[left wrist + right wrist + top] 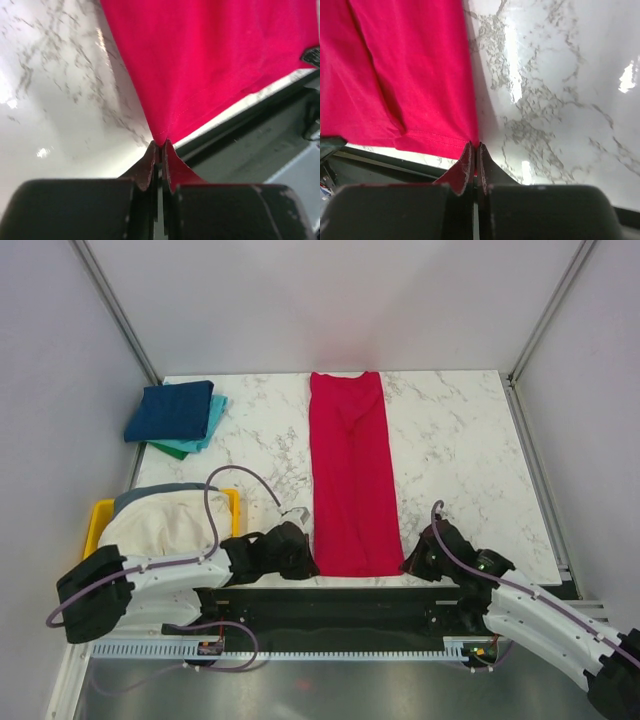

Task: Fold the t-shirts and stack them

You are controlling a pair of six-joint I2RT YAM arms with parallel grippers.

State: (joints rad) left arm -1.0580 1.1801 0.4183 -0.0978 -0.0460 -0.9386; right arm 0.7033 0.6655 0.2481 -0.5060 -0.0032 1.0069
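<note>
Left gripper [159, 147] and right gripper [474, 148] clamp the half-folded red t-shirt's [350, 475] near corners; folded stack [178, 415] done, yellow bin [98, 523] holds more.

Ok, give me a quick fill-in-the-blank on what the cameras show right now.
1. The left pincer and the right pincer are each shut on a near corner of the ____ t-shirt.
2. The top garment on the folded stack at the far left is dark ____.
3. The yellow bin sits on the robot's ____ side.
Missing words: red; blue; left.
</note>
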